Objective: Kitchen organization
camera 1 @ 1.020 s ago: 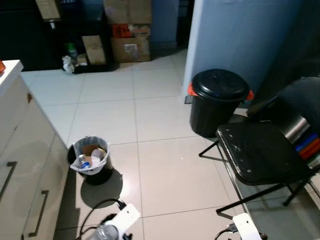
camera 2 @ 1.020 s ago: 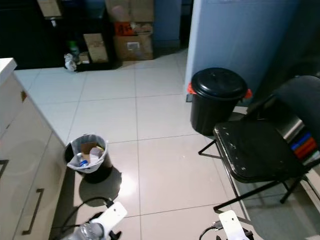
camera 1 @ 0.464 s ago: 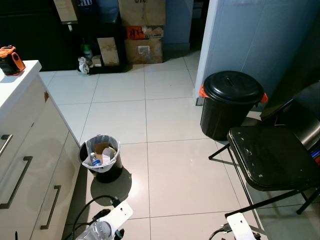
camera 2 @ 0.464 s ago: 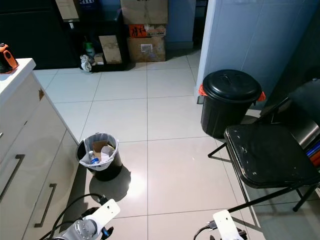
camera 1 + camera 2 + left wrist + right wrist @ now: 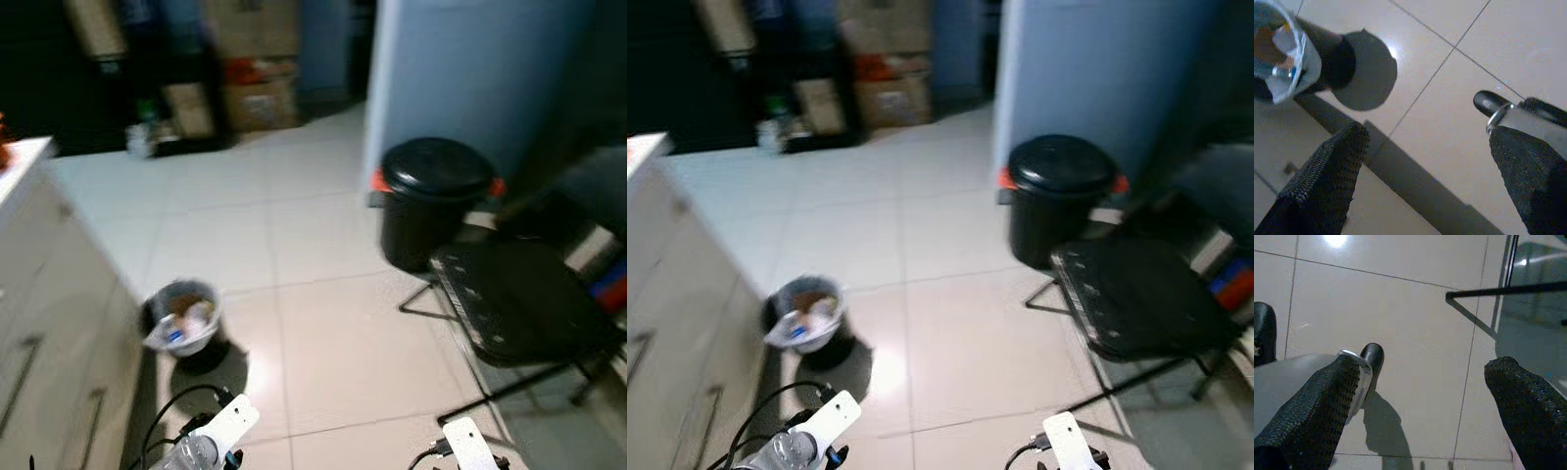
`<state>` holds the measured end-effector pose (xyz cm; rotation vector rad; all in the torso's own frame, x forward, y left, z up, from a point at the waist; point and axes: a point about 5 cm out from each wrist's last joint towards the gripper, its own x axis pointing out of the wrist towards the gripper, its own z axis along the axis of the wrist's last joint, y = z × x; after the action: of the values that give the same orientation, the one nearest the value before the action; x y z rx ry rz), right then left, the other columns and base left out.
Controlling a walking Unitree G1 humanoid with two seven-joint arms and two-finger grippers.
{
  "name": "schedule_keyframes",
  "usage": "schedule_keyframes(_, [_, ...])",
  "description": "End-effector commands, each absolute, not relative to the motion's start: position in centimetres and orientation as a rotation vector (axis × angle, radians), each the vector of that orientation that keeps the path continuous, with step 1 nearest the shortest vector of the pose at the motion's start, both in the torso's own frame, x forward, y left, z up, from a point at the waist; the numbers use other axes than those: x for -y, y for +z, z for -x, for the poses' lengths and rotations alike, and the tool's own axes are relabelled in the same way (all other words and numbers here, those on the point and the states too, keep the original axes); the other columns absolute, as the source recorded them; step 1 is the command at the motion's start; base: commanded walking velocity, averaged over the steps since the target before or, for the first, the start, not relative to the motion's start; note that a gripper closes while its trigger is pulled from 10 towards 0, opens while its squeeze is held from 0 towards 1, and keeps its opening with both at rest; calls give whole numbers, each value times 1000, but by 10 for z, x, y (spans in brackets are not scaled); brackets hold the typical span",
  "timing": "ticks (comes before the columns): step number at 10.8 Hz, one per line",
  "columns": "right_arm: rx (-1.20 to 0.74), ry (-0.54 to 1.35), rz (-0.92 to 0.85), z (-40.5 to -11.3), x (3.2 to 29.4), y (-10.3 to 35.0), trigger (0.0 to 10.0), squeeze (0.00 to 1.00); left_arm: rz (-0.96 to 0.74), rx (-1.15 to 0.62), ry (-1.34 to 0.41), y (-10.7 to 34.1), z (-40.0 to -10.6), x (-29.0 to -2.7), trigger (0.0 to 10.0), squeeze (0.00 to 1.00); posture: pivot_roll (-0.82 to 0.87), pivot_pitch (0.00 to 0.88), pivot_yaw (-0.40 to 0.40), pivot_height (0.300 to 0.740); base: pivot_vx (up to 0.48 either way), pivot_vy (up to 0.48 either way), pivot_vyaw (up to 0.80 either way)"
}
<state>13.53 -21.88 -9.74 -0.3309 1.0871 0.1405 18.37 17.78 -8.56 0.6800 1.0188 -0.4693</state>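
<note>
On the tiled floor [image 5: 323, 333] beside the white cabinet [image 5: 44, 323], a small lined wastebasket [image 5: 182, 321] with trash inside. Black lidded bin [image 5: 431, 201] stands by the blue wall, black folding chair [image 5: 514, 308] near it. Left tool [image 5: 1425, 181] and right tool [image 5: 1420, 416] hang low, fingers apart, holding nothing. Head views blurred.

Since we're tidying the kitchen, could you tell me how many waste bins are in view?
2: a small lined waste bin beside the cabinet, and a large lidded black bin by the blue wall, behind the chair.
</note>
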Motion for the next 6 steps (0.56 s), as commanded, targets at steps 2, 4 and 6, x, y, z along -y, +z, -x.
schedule_keyframes(2, [-1071,160,335,-140,214,-97,10000,0,-665,-1010,-431,-82,-191,-181,10000,0,-81,0,76,740,381,0,0])
schedule_keyframes(4, [-1068,168,336,-141,213,-96,10000,0,-678,-1006,-407,-80,-194,-186,10000,0,-78,0,78,740,347,0,0])
schedule_keyframes(6, [-1066,171,341,-142,212,-96,10000,0,-684,-1008,-381,-80,-194,-190,10000,0,-76,0,78,740,0,0,0])
